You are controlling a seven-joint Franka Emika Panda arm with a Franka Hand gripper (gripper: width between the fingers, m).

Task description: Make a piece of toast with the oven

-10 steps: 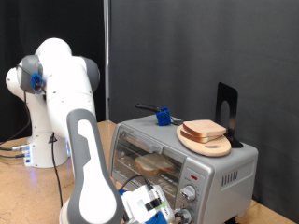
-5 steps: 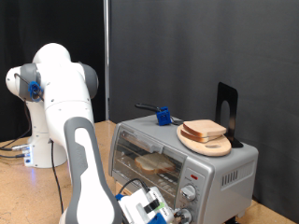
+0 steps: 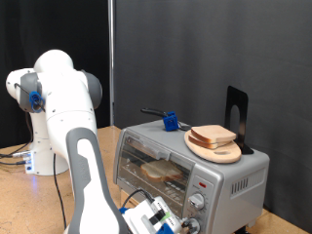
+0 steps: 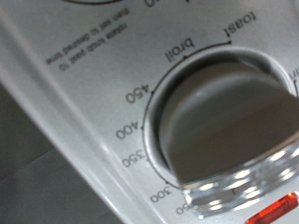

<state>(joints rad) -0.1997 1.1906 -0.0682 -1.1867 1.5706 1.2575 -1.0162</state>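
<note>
The oven point(image 3: 222, 174) is a small silver box with a glass door, standing at the exterior view's lower right. Two stacked slices of toast point(image 3: 213, 135), pale with a tan crust, lie on a round wooden plate point(image 3: 226, 153) on the oven's roof. Through the glass a third browner slice point(image 3: 161, 171) shows on the wire rack. My gripper point(image 3: 164, 218) is low in front of the oven, right beside its knobs point(image 3: 195, 203). The wrist view is filled by one grey knob point(image 4: 224, 117) ringed by marks from 300 to 450, broil and toast. No fingers show there.
A blue object point(image 3: 171, 122) and a black upright stand point(image 3: 237, 117) sit on the oven's roof. A red light point(image 4: 271, 209) glows beside the knob. The arm's white base point(image 3: 44, 146) stands at the exterior view's left, with black curtains behind.
The arm's upper links have sunk slightly in the exterior view. The gripper has stayed at the oven's knobs.
</note>
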